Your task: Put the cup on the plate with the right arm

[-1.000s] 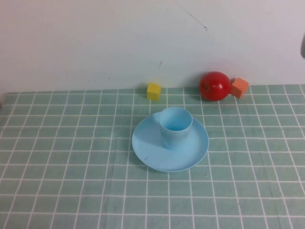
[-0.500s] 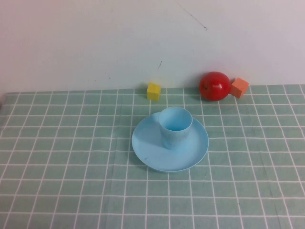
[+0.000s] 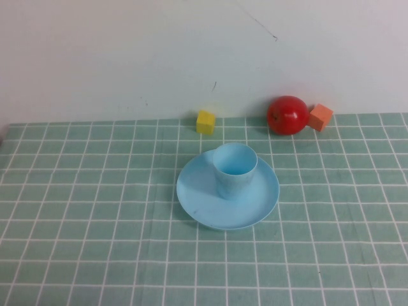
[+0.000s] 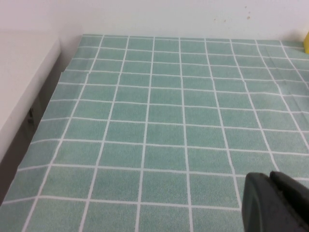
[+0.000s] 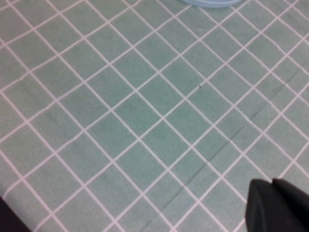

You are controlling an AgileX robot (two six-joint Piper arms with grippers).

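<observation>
The light blue cup [image 3: 235,169] stands upright on the light blue plate [image 3: 197,197], toward the plate's far side, in the middle of the green checked cloth. Neither arm shows in the high view. In the left wrist view my left gripper [image 4: 270,178] hangs shut and empty over bare cloth near the table's left edge. In the right wrist view my right gripper [image 5: 272,184] is shut on nothing above bare cloth. Only a sliver of the plate's rim [image 5: 207,2] shows there, well away from the fingers.
Along the back wall sit a yellow cube [image 3: 205,121], a red ball [image 3: 287,115] and an orange cube [image 3: 320,116]. The cloth's left edge [image 4: 46,113] drops off beside a white ledge [image 4: 19,77].
A dark bit of the right arm at the high view's right edge has gone out of view. Cup and plate have not moved.
</observation>
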